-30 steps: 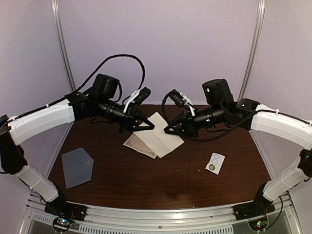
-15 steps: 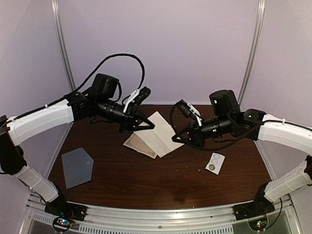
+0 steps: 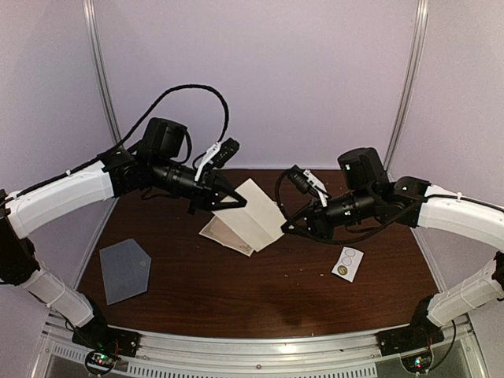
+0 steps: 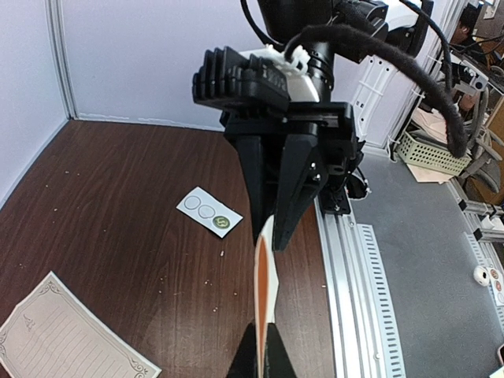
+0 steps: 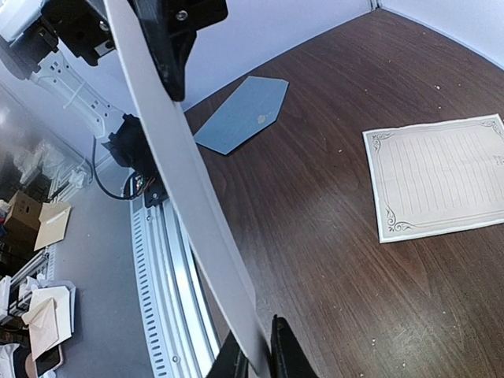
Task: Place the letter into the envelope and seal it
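Right end effector (image 3: 286, 229), shifted rightward, is pinched on the cream sheet (image 3: 256, 214), which is also clamped by the left end effector (image 3: 239, 203). The envelope (image 3: 124, 270) is left untouched.

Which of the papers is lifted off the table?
The plain cream sheet, pinched by the left gripper and right gripper; the lined sheet, blue envelope and sticker strip lie flat.

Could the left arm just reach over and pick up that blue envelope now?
Probably not yet. The envelope lies flat and uncovered near that arm's base, so nothing blocks the way, but the left hand is shut on the sheet held up in mid-air.
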`<action>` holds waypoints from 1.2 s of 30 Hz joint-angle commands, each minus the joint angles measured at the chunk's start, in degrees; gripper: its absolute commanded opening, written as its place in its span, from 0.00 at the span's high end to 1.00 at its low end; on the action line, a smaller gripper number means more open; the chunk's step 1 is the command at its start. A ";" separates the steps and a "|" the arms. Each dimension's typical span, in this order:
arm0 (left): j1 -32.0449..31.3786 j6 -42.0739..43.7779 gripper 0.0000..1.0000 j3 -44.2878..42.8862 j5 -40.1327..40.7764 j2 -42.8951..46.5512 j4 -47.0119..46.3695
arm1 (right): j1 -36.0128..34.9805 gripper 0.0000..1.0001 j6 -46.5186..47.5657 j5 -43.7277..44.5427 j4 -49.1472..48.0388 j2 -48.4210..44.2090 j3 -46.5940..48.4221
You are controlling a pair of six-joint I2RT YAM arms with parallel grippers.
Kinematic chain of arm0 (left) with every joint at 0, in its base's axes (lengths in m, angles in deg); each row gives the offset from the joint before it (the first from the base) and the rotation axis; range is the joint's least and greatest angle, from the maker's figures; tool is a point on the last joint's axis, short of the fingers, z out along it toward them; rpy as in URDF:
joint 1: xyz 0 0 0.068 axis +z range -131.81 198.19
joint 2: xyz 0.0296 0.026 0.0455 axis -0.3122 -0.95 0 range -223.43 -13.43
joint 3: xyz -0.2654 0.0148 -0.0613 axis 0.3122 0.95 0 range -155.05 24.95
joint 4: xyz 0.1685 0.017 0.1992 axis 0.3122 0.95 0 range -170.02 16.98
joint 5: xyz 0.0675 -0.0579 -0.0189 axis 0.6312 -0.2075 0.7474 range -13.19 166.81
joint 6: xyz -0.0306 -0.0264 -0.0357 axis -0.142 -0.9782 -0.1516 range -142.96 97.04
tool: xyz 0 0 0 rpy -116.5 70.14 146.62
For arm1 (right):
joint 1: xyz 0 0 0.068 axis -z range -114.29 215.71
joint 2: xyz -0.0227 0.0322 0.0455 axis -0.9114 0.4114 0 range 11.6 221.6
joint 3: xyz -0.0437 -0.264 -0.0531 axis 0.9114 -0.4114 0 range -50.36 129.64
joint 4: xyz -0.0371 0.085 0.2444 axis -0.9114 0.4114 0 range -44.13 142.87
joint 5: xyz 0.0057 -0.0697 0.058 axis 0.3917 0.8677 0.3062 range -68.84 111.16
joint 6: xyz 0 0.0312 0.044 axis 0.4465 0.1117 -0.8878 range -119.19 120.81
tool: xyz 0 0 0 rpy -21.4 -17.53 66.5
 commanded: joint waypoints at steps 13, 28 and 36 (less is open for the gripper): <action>0.26 1.34 1.00 0.72 -1.71 -0.15 -0.12 | -0.15 0.65 -0.12 -3.13 -3.66 0.87 2.43; 0.24 1.68 1.00 0.76 -0.69 -1.82 0.49 | -0.41 1.00 1.11 -10.98 -7.94 8.75 9.46; 0.24 -5.84 0.21 4.40 29.45 7.71 -9.64 | 1.09 1.00 -6.83 2.90 -16.83 4.63 3.71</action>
